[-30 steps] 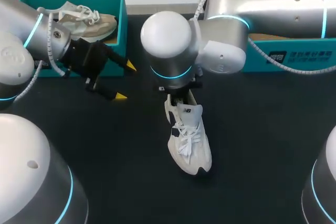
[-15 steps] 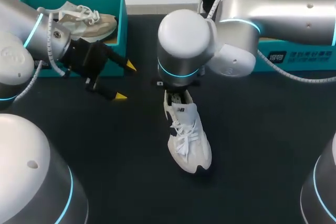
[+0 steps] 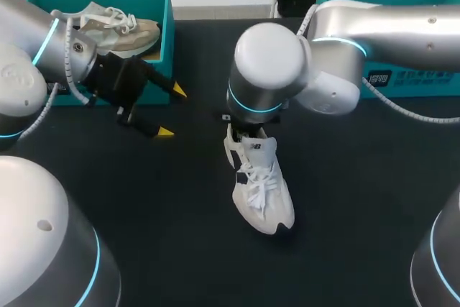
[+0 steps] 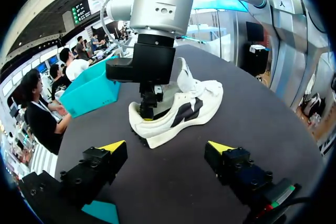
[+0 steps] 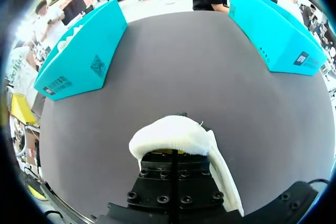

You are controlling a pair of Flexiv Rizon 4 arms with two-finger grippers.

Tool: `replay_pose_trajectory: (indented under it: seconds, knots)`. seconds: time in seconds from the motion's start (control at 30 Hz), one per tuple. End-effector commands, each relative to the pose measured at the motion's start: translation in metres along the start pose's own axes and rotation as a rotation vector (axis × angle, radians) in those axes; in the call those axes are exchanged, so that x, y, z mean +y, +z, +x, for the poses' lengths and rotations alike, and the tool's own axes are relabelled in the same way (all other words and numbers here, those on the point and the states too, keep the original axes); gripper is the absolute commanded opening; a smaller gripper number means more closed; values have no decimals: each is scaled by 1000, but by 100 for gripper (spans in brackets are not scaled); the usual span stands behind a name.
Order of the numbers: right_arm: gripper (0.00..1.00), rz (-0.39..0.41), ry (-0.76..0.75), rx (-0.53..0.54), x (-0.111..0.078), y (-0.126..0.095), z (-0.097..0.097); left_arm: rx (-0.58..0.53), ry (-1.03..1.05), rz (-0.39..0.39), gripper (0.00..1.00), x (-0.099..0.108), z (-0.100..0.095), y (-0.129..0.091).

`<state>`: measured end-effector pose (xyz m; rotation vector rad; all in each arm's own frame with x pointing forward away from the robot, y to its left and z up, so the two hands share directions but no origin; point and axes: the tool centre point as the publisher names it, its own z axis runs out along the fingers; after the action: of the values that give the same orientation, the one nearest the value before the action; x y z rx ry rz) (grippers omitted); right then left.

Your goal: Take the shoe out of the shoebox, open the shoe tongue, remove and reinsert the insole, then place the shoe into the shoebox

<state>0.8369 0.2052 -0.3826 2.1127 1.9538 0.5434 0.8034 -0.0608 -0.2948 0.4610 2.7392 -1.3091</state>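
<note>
Black table | white shoe mid-table | teal shoebox far left

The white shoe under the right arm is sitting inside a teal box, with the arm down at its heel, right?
Not quite: the white shoe stands on the black table, not inside a teal box, with the right arm down at its heel. The head view shows this.

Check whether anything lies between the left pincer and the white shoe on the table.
Nothing visible does: only bare table lies between the left pincer and the shoe. The right pincer is at the shoe's heel.
</note>
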Motion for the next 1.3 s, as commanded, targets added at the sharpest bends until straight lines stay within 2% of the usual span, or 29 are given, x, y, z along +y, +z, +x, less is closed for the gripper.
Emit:
replay_pose_trajectory:
  seconds: [0.03, 0.13, 0.3, 0.57, 0.93, 1.07, 1.3]
  knots:
    - [0, -71, 18, -18, -16, 24, 5, 2, 0, -3, 100, 0, 0, 0]
    - [0, -58, 4, -27, -21, 33, 6, 2, 0, -3, 100, 0, 0, 0]
    - [0, 48, -84, -121, -34, 43, 6, 2, 0, -3, 100, 0, 0, 0]
    - [0, 181, -175, -267, -58, 44, -10, 2, 0, -3, 100, 0, 0, 0]
    - [0, 298, -149, -285, -98, 43, -34, 2, 0, -3, 100, 0, 0, 0]
    - [0, 268, -105, -260, -95, 35, -35, 2, 0, -3, 100, 0, 0, 0]
    - [0, 181, -121, -234, -61, 16, -31, 2, 0, -3, 100, 0, 0, 0]
